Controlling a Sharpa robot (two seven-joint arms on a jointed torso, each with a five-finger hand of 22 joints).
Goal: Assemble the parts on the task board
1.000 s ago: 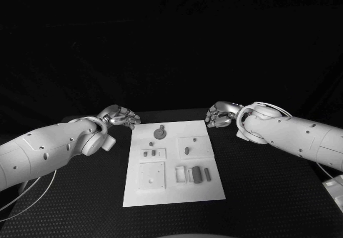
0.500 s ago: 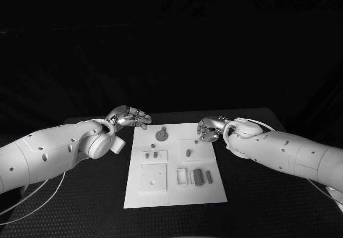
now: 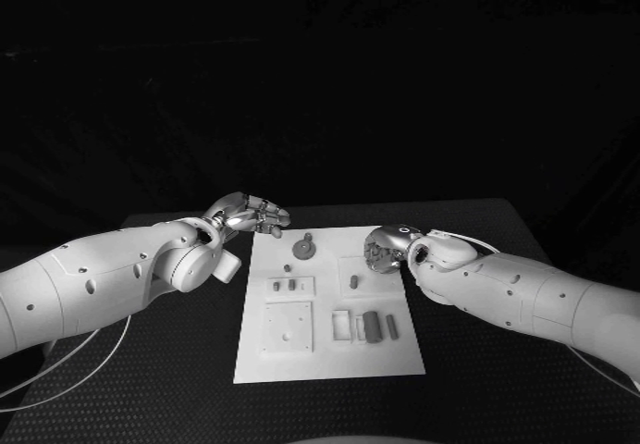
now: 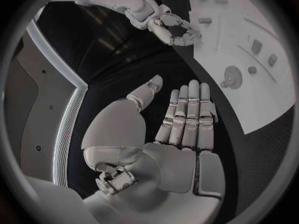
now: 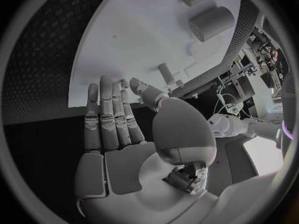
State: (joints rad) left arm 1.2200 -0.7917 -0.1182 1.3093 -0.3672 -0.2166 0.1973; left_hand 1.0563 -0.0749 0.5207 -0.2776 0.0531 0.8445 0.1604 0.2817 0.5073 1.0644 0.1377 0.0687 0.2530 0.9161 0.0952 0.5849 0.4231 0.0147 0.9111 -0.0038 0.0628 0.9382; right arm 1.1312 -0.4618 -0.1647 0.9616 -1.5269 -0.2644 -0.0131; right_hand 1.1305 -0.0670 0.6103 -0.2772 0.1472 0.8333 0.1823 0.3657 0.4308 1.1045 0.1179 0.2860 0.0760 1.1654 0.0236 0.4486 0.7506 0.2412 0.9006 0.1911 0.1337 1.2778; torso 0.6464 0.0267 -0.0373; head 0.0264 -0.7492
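The white task board (image 3: 326,356) lies in the middle of the black table. On it are grey parts: a round disc with a knob (image 3: 304,248) near the far edge, a small peg (image 3: 353,280) at mid-board, and lying cylinders (image 3: 374,326) near the right side. My left hand (image 3: 247,217) hovers just off the board's far left corner, fingers straight, holding nothing (image 4: 184,117). My right hand (image 3: 387,248) is above the board's far right edge, also flat and empty (image 5: 115,119). The right wrist view shows a peg (image 5: 166,73) just past the fingertips and two cylinders (image 5: 212,22) beyond.
A recessed square plate (image 3: 284,326) sits on the board's near left, with two short pegs (image 3: 281,286) above it. Black table (image 3: 160,370) surrounds the board on both sides. A white cable (image 3: 67,361) hangs under my left arm.
My right hand has come down and inward, from beyond the board's far right corner to above its right edge. My left hand has crept a little toward the board's far left corner.
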